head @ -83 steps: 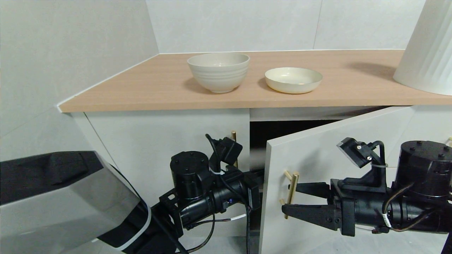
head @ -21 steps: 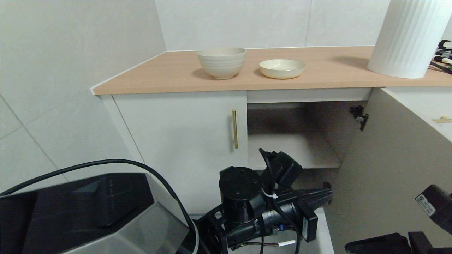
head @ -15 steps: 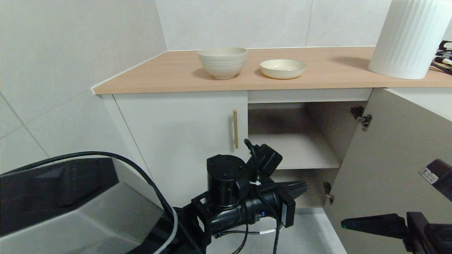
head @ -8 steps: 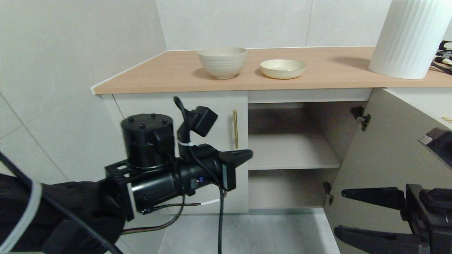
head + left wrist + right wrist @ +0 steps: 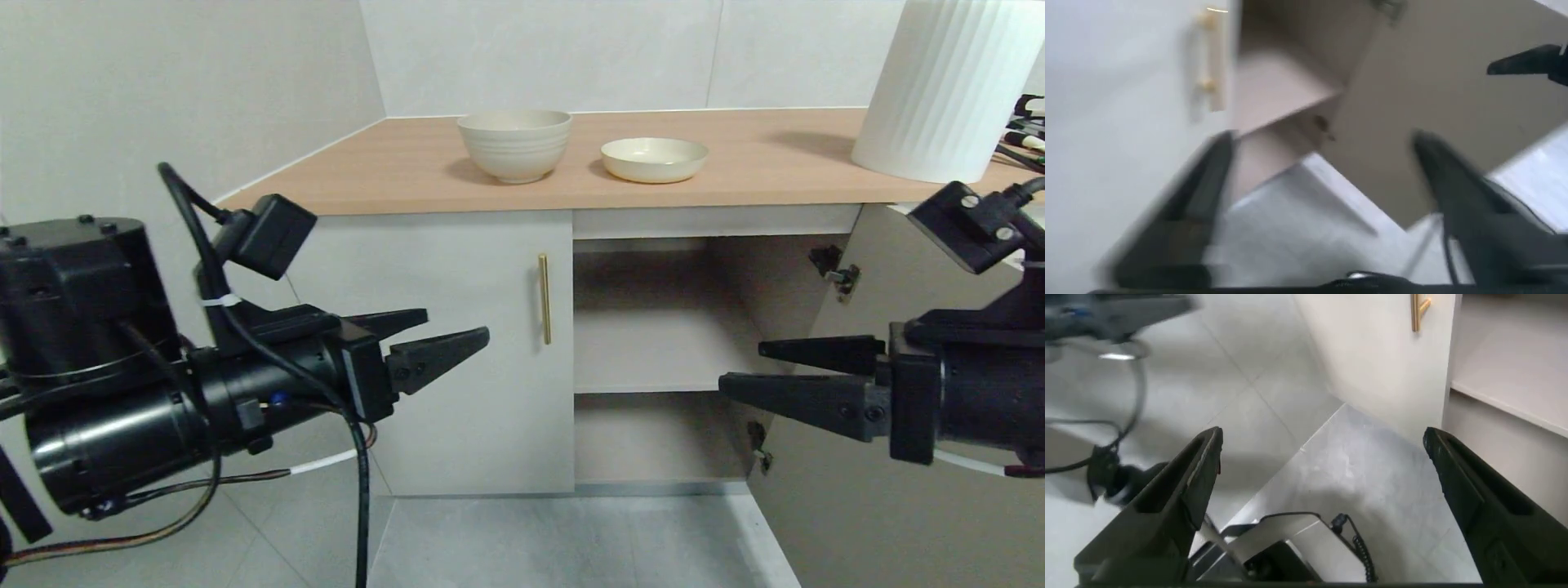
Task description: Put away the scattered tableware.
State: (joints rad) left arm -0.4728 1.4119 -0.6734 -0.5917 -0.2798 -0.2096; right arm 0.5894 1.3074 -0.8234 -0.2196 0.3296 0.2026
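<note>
Head view: bowl (image 5: 514, 145) and shallow dish (image 5: 654, 158) sit side by side on the far countertop (image 5: 775, 175), above the cabinet (image 5: 661, 351) with its right door (image 5: 833, 523) swung open. Left gripper (image 5: 455, 323) and right gripper (image 5: 741, 364) both hang spread, holding nothing, nearer than the cabinet.

Left wrist view: pretty blurry, 2 fingers (image 5: 1192, 212) apart, gold handle (image 5: 1212, 61) beyond.

Right wrist view: 2 fingers (image 5: 1176, 498) wide apart over the floor tiles (image 5: 1315, 482).

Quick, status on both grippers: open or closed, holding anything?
Left gripper: open, holding nothing.
Right gripper: open, holding nothing.
</note>
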